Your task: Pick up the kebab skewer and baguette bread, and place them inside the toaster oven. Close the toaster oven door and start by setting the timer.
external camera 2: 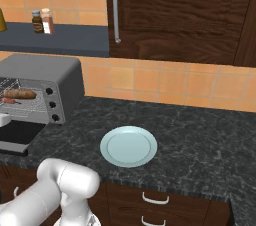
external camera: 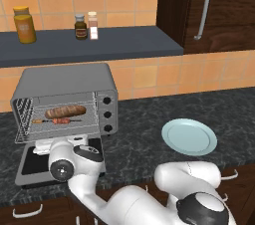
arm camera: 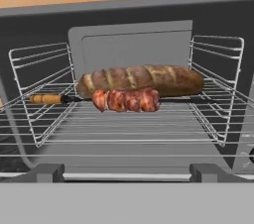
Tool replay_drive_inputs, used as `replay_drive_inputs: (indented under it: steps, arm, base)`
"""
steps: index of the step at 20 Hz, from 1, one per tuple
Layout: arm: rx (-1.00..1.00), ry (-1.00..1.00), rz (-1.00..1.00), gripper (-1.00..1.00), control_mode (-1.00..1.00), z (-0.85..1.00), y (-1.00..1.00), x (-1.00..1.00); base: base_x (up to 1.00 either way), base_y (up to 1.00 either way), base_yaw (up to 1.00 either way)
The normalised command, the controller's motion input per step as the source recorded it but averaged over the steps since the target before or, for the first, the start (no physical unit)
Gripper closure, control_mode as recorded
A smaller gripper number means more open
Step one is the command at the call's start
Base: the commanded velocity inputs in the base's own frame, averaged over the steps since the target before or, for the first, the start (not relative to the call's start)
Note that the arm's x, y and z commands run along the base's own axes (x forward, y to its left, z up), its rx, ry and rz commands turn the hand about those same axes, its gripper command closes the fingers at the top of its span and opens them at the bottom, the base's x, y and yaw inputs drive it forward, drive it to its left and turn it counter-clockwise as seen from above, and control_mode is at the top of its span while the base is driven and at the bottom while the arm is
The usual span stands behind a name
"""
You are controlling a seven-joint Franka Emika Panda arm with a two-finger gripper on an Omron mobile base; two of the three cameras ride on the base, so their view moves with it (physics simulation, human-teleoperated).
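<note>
The toaster oven [external camera: 64,82] stands on the left of the dark counter with its door [external camera: 27,165] folded down flat in front. On the wire rack inside lies the baguette bread [arm camera: 141,79], and just in front of it the kebab skewer [arm camera: 126,100], both lengthwise across the rack. They also show in the left base view, baguette bread [external camera: 65,111] above kebab skewer [external camera: 61,121]. My gripper [arm camera: 127,173] is open and holds nothing; it hovers over the lowered door, facing the oven's mouth a short way back from the food. Three black knobs [external camera: 106,114] sit on the oven's right side.
A pale blue plate [external camera: 189,137] lies bare on the counter right of the oven. A shelf [external camera: 99,45] above carries a yellow jar [external camera: 25,25] and two small bottles [external camera: 85,26]. A dark cabinet with a long handle [external camera: 203,7] hangs at upper right.
</note>
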Motion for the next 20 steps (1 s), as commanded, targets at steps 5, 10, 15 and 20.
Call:
replay_drive_inputs:
  steps: [5,10,15,20]
  arm:
    - [0.00,0.01,0.00,-1.00,-1.00,0.00,0.00,0.05]
    - [0.00,0.00,0.00,-1.00,-1.00,0.00,0.00,0.13]
    - [0.00,0.00,0.00,-1.00,-1.00,0.00,0.00,0.18]
    - [0.00,0.00,0.00,-1.00,-1.00,0.00,0.00,0.19]
  base:
    - [0.00,0.00,0.00]
    - [0.00,0.00,0.00]
    - [0.00,0.00,0.00]
    - [0.00,0.00,0.00]
